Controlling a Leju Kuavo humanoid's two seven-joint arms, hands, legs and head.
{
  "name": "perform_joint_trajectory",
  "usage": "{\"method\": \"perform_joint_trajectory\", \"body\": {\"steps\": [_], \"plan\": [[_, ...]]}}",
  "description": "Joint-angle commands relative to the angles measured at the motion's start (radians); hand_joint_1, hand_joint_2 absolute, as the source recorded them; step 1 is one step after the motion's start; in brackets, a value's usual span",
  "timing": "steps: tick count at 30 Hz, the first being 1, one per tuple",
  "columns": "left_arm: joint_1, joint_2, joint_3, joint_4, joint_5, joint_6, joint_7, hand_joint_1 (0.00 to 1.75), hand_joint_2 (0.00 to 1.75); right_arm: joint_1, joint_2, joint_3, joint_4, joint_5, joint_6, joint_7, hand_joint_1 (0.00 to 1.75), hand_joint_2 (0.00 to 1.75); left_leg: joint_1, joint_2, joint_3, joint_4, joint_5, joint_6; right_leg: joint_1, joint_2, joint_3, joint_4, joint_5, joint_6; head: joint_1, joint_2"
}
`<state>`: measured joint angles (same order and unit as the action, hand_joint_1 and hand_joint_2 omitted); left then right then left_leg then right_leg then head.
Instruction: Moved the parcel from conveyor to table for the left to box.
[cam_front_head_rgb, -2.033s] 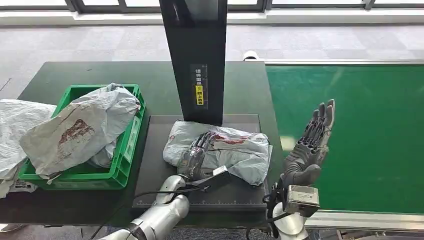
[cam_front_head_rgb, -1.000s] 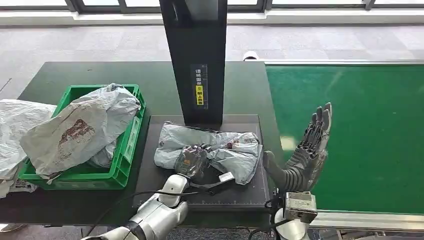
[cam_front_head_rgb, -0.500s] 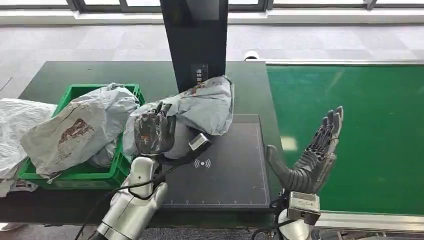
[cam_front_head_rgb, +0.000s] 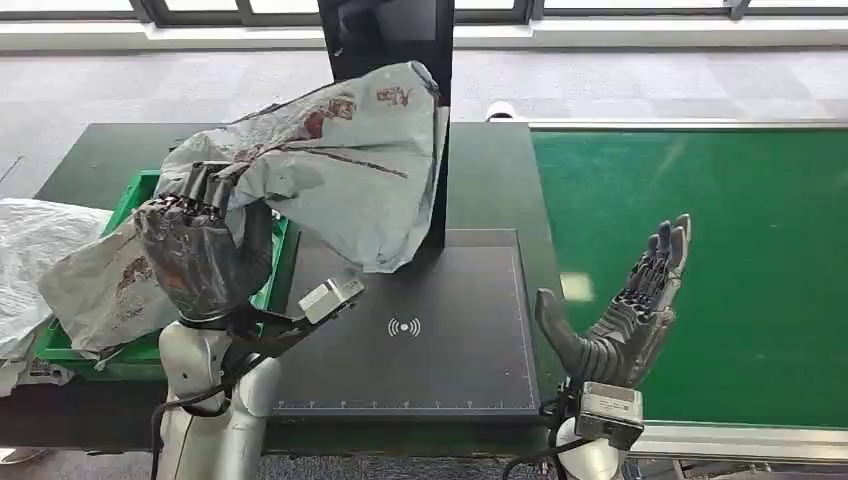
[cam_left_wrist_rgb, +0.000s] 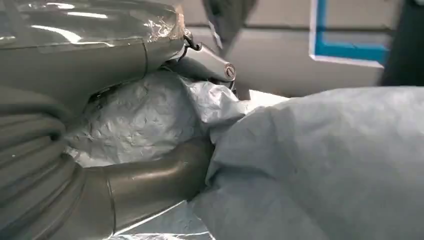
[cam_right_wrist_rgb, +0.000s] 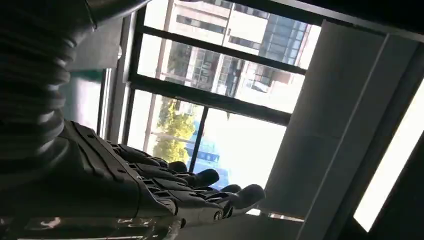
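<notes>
A crumpled grey plastic parcel (cam_front_head_rgb: 340, 165) with red print hangs in the air over the table's left half, gripped by my left hand (cam_front_head_rgb: 200, 250), which is raised above the near right corner of the green crate (cam_front_head_rgb: 262, 268). In the left wrist view the thumb and fingers (cam_left_wrist_rgb: 200, 60) clamp the grey parcel (cam_left_wrist_rgb: 320, 160). My right hand (cam_front_head_rgb: 625, 315) stands open and upright, palm toward the left, at the near left edge of the green conveyor (cam_front_head_rgb: 720, 260); in its wrist view the fingers (cam_right_wrist_rgb: 190, 187) are stretched out with nothing in them.
The green crate holds another grey parcel (cam_front_head_rgb: 110, 285), and more grey bags (cam_front_head_rgb: 35, 250) lie at the table's left edge. A black scanner pad (cam_front_head_rgb: 430, 340) lies at the table's front, under a black upright post (cam_front_head_rgb: 395, 30). The conveyor belt runs along the right.
My left hand closed on the parcel on the scanner pad, then lifted it up and to the left toward the crate. The right hand stayed open, drifting slightly right.
</notes>
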<state>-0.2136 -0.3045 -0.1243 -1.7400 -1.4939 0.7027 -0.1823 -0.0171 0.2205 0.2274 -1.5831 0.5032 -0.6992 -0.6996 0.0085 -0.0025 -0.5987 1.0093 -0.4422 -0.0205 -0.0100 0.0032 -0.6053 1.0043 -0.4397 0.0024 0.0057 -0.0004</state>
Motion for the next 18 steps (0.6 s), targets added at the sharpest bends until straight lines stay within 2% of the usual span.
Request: {"method": "perform_joint_trajectory", "body": {"steps": [1, 8, 11, 13, 15, 16, 17, 18], "plan": [[-0.013, -0.043, 0.18, -0.073, -0.077, -0.005, 0.022, 1.75, 1.75, -0.02, -0.002, -0.046, 0.033, -0.003, 0.001, 0.001, 0.0, 1.75, 0.0, 0.001, 0.003, -0.002, 0.0, 0.0, 0.0, 0.001, 0.003, -0.001, 0.0, 0.0, 0.0, 0.0], [-0.013, -0.043, 0.18, -0.073, -0.077, -0.005, 0.022, 1.75, 1.75, -0.02, -0.002, -0.046, 0.033, -0.003, 0.001, 0.001, 0.0, 1.75, 0.0, 0.0, 0.003, -0.002, 0.0, 0.001, 0.001, 0.0, 0.003, -0.002, 0.0, 0.0, 0.0, 0.0], [-0.058, -0.036, 0.286, -0.003, -0.077, -0.005, 0.032, 1.75, 1.75, -0.016, -0.005, -0.04, 0.023, -0.006, 0.001, 0.001, 0.0, 1.75, 0.0, 0.001, 0.004, -0.002, 0.0, 0.0, 0.001, 0.001, 0.003, -0.002, 0.0, -0.001, 0.0, 0.0], [-0.118, 0.011, 0.357, 0.088, -0.077, -0.005, 0.071, 1.75, 1.75, -0.014, -0.013, -0.031, 0.023, -0.018, 0.001, 0.001, 0.0, 1.75, 0.0, 0.001, 0.004, -0.003, 0.001, 0.0, 0.001, 0.0, 0.004, -0.002, 0.0, -0.001, 0.0, 0.0], [-0.145, 0.019, 0.388, 0.128, -0.071, -0.005, 0.065, 1.75, 1.75, -0.019, -0.007, -0.03, 0.028, -0.012, 0.002, 0.001, 0.0, 1.75, 0.0, -0.001, 0.005, -0.003, 0.001, 0.0, 0.0, -0.001, 0.004, -0.002, 0.0, -0.001, 0.0, 0.0], [-0.192, 0.058, 0.436, 0.226, -0.077, -0.005, 0.093, 1.75, 1.75, -0.017, -0.027, -0.015, 0.025, -0.035, 0.001, 0.001, 0.0, 1.75, 0.0, -0.001, 0.005, -0.003, 0.001, 0.0, 0.0, -0.001, 0.004, -0.002, 0.0, -0.001, 0.0, 0.0], [-0.213, 0.083, 0.498, 0.294, -0.077, -0.005, 0.071, 1.75, 1.75, -0.019, -0.033, -0.008, 0.029, -0.041, 0.001, 0.001, 0.0, 1.75, 0.0, -0.001, 0.005, -0.004, 0.001, 0.0, 0.001, -0.001, 0.004, -0.003, 0.0, -0.001, 0.0, 0.0], [-0.23, 0.113, 0.464, 0.33, -0.077, -0.005, 0.139, 1.75, 1.75, -0.02, -0.036, -0.005, 0.032, -0.044, 0.001, 0.001, 0.0, 1.75, 0.0, 0.0, 0.005, -0.003, 0.002, 0.0, 0.0, -0.001, 0.004, -0.002, 0.0, -0.001, 0.0, 0.0]]}}
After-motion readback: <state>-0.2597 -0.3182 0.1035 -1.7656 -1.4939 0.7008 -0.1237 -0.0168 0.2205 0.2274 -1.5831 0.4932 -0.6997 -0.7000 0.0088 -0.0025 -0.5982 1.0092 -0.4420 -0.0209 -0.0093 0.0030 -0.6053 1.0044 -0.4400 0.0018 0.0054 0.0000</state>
